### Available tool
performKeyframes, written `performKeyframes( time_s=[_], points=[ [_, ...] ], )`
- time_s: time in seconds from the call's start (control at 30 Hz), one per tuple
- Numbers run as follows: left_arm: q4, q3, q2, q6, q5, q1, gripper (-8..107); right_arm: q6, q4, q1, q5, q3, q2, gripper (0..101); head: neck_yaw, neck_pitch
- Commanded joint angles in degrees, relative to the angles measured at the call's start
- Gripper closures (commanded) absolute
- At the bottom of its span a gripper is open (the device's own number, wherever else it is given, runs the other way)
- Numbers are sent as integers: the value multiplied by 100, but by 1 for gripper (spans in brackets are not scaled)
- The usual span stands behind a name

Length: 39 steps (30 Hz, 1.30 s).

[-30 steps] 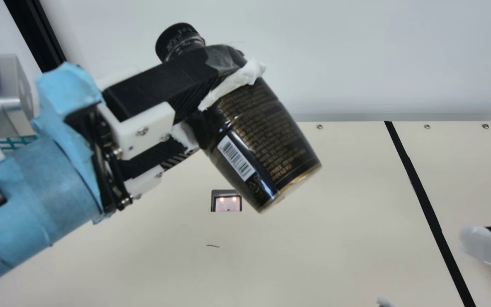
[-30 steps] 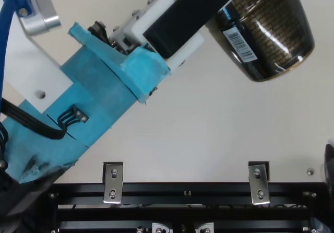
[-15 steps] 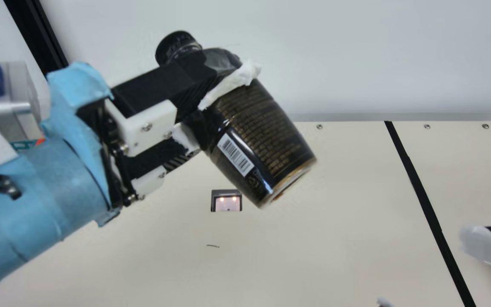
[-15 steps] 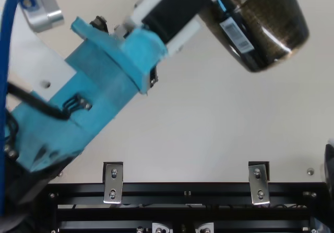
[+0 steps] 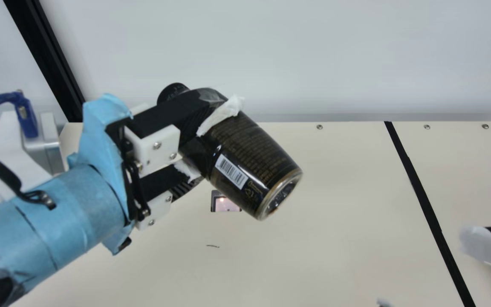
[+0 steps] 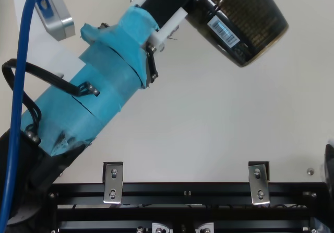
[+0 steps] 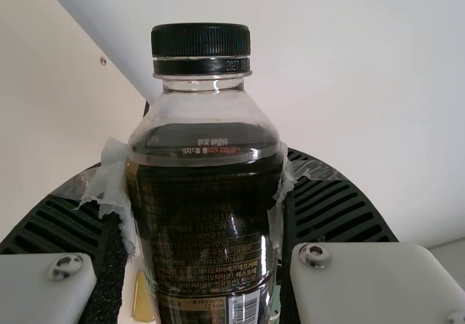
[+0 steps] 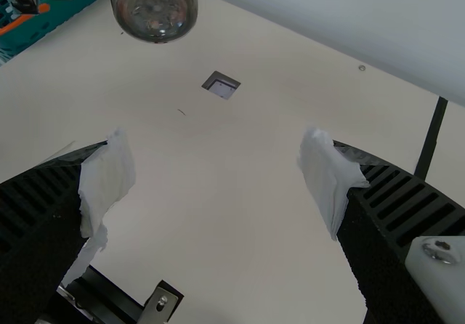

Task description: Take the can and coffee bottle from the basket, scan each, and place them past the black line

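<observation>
Coffee bottle [image 5: 256,155] — lower than before — in left gripper [image 5: 212,138].

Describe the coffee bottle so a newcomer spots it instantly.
In the main view, follow the blue-wrapped arm to the left claw, above the cream table. The coffee bottle is clamped there, tilted. Unlike the flat lit window in the tabletop, it has a black cap and a white barcode on dark wrapping.

The coffee bottle [image 5: 267,149] bears rows of small gold lettering, 1 white barcode label [image 5: 231,171] and 1 recycling mark [image 5: 254,190] beside it. White and red print crosses its shoulder; pale stamped digits [image 7: 237,65] mark the ring under its black cap [image 7: 201,41].
</observation>
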Motion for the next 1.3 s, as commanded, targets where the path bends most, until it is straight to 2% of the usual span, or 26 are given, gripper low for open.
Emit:
performKeyframes(
  time_s=[0.0,0.43,0.97,1.27],
  points=[
    [0,0,0,0,0,0,89,0,0,0,0,0,0,0,-47,-22],
    [263,-3,-162,-388,-180,-358,89,0,0,0,0,0,0,0,-47,-22],
    [-67,-394,-399,-504,-689,-1238,89,0,0,0,0,0,0,0,-47,-22],
    [-67,-394,-394,-499,-691,-1229,89,0,0,0,0,0,0,0,-47,-22]
  ],
)
